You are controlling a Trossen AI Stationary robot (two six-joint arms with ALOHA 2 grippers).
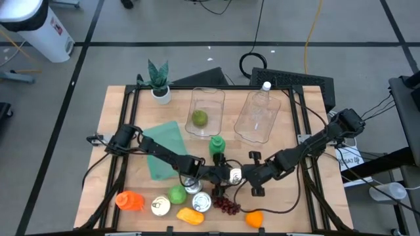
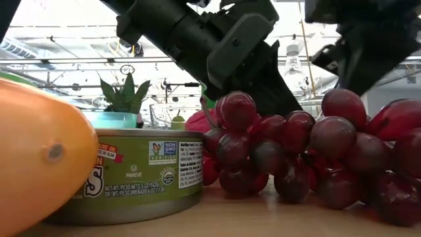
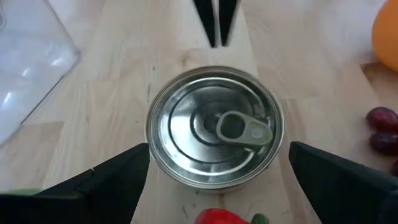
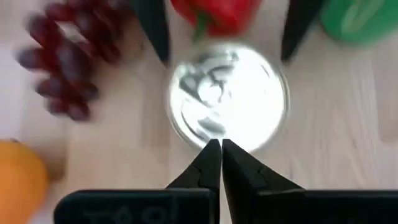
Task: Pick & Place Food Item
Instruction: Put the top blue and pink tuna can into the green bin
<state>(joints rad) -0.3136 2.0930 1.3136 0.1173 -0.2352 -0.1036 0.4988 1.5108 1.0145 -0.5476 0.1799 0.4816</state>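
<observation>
Grasp step: the left gripper (image 3: 217, 177) straddles the can (image 3: 216, 126) at the surface's six o'clock, fingers wide. Next, it should close. The right gripper (image 4: 217, 152), closed, faces it.

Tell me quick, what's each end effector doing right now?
Left end effector: open, fingers either side of the can.
Right end effector: shut, holding nothing.

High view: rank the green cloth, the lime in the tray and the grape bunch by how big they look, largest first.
1. green cloth, clearly the largest.
2. grape bunch.
3. lime, sitting in the clear tray.

The last two look close in size; the grapes spread slightly wider, so that order is unsure.
</observation>
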